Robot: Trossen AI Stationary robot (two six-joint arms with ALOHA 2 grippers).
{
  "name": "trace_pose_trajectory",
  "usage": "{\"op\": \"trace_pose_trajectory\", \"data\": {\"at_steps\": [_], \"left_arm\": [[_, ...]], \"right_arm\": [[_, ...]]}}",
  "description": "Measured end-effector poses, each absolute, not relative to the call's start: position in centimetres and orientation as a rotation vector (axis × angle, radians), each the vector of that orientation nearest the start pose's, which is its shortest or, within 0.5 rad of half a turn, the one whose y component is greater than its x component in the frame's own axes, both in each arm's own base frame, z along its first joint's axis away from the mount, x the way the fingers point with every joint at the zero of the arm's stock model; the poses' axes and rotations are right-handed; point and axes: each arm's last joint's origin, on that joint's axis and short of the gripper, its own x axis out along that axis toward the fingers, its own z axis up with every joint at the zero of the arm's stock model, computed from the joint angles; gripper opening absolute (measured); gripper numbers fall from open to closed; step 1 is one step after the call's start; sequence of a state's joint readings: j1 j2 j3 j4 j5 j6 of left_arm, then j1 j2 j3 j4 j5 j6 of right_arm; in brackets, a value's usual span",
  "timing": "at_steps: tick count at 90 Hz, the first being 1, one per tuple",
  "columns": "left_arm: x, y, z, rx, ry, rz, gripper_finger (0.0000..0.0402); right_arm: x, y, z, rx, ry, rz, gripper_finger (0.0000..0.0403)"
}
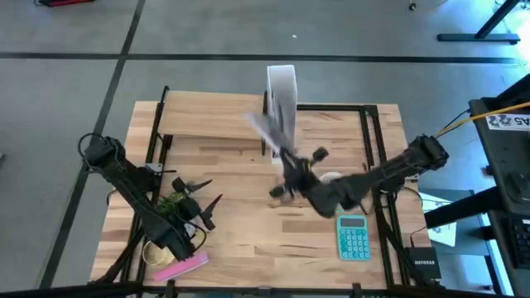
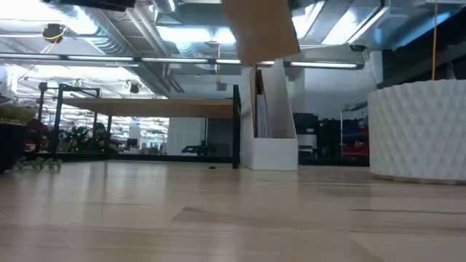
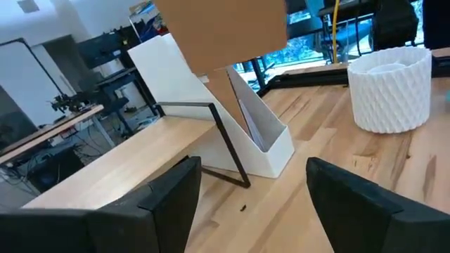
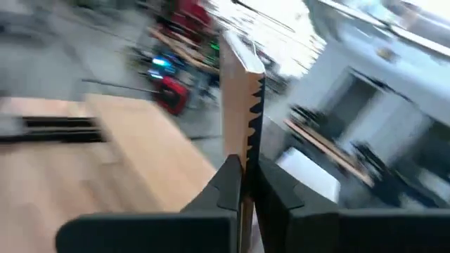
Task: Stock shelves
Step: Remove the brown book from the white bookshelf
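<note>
Above the white file box (image 1: 281,91) at table's far edge, right gripper (image 4: 247,184) clamps a brown folder (image 4: 235,105) edge-on; align w/ the slot, lower straight; left gripper (image 3: 249,190) waits open nr front-left.

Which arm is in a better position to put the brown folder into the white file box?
The right arm. Its gripper is already shut on the brown folder, held in the air by the white file box. The left gripper is open and empty, farther away.
</note>
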State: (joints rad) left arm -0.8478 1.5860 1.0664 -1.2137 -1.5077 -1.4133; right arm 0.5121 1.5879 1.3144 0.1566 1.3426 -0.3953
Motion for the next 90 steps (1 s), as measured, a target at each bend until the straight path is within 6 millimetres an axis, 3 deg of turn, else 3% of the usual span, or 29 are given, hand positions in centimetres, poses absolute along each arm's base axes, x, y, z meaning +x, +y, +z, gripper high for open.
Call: {"op": "trace_pose_trajectory", "data": {"at_steps": [19,33,45,59,74,83,90], "left_arm": [[18.4,-18.0,23.1,0.254,0.096,0.680,0.0239],[18.2,-18.2,23.1,0.245,0.087,0.670,0.0239],[18.2,-18.2,23.1,0.236,0.082,0.670,0.0239],[18.3,-18.1,23.1,0.238,0.083,0.673,0.0239],[18.3,-18.1,23.1,0.239,0.084,0.673,0.0239],[18.3,-18.1,23.1,0.241,0.095,0.673,0.0239],[18.3,-18.1,23.1,0.245,0.107,0.673,0.0239]], "right_arm": [[28.9,19.8,32.7,-0.272,0.239,-0.492,0.0000],[28.2,20.0,30.2,-0.038,0.409,-0.348,0.0000],[29.4,19.4,28.1,0.025,0.659,-0.359,0.0000],[32.2,19.4,27.5,-0.088,0.875,-0.466,0.0000],[35.3,20.8,27.8,-0.290,1.026,-0.513,0.0000],[36.6,21.6,27.5,-0.434,1.071,-0.554,0.0000],[37.5,22.7,27.3,-0.534,1.047,-0.485,0.0000]]}}
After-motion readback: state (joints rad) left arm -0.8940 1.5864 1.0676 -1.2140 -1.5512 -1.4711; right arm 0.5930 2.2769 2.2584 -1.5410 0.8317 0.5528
